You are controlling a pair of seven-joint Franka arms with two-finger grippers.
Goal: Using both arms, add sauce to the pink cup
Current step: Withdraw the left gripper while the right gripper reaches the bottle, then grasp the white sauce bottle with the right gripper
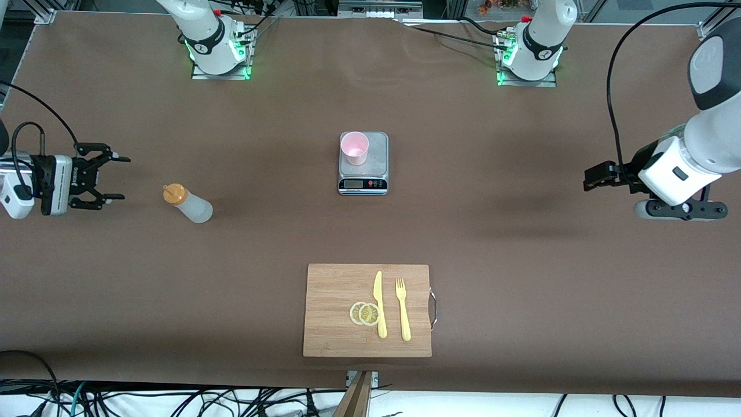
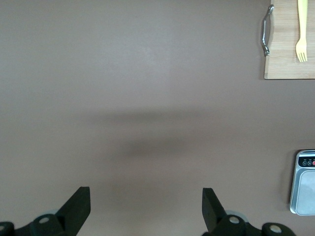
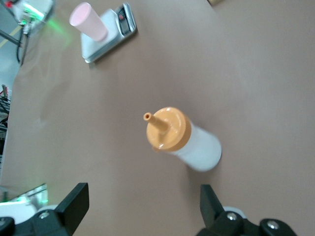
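Standing upright on the brown worktop (image 1: 521,145), the sauce (image 1: 188,204) sits toward the right arm's end, with bare cloth all round it and nothing touching it. The right hand (image 1: 107,178) hangs over the worktop's edge at that end, near the bottle but apart from it, its fingers (image 1: 111,156) spread wide and holding nothing; in the right wrist view the sauce (image 3: 183,140) shows between and ahead of the two fingertips.

The pink cup (image 1: 354,147) stands on a grey scale (image 1: 363,163) at the middle of the worktop, set at the corner of the platform toward the right arm's end and toward the bases. Open cloth lies between bottle and scale.

The left hand (image 1: 596,176) waits over the left arm's end, well apart from the scale, fingers (image 2: 78,204) wide and empty, with only bare worktop below it.

Nearer to the front camera, a wooden cutting board (image 1: 330,295) lies close to the worktop's edge, carrying two lemon slices (image 1: 365,313), a yellow knife (image 1: 380,304) and a yellow fork (image 1: 402,308). A broad clear strip separates board and scale.
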